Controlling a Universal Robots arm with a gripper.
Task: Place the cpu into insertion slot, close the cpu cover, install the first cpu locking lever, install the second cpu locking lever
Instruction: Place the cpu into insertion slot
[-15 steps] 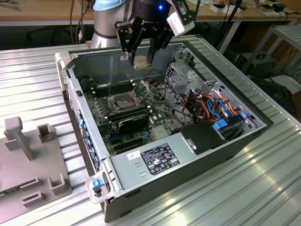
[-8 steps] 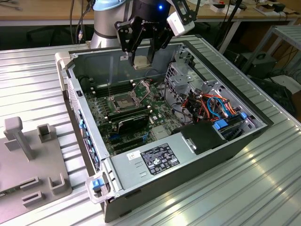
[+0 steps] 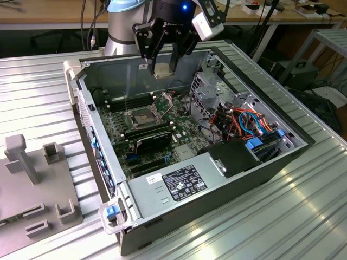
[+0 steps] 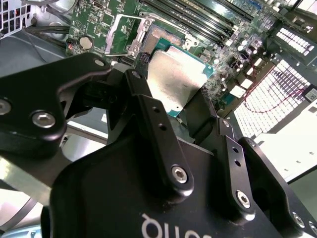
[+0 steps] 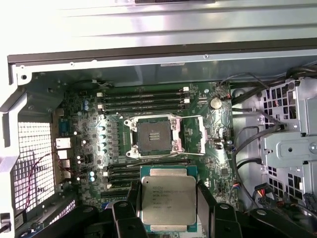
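The cpu is grasped by the end effector, fingers clenched on two opposite edges; the chip is held in the air above the open computer case, well apart from the green board. In the first wrist view the cpu is seen with its silvery top facing the camera, between the black fingers. In the second wrist view the cpu is seen from behind the end effector.

The insertion slot is uncovered, dark centre exposed, nothing seated in it. The cpu cover is swung open on its hinge, just beside the slot. In the exterior view the insertion slot lies below the held chip, towards the exterior view's left, with the cpu cover raised next to it. Long black memory slots run on both sides of the socket.

The case rests on a ribbed metal counter. A grey fixture sits on the counter at the exterior view's left.
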